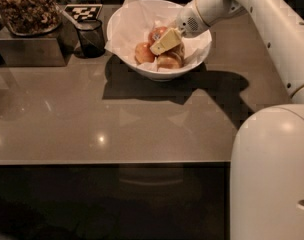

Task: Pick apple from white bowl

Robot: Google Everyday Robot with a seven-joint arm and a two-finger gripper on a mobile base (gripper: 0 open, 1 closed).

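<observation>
The white bowl (122,44), lined with crinkled white paper, stands at the back middle of the brown table. Four apples lie in it. The reddest apple (156,33) is at the back. A paler one (143,53) is at the left and another (169,61) at the front. My gripper (165,41) reaches down into the bowl from the right. Its pale yellow tip is right over the apples, touching or just beside the red apple's right side. The gripper hides part of the apples.
A small dark glass cup (90,36) stands just left of the bowl. Behind it lies a black-and-white marker tag (82,11). A metal box (27,49) topped with brown snacks is at the far left. My white body (272,174) fills the front right. The table's front edge (107,162) crosses the view.
</observation>
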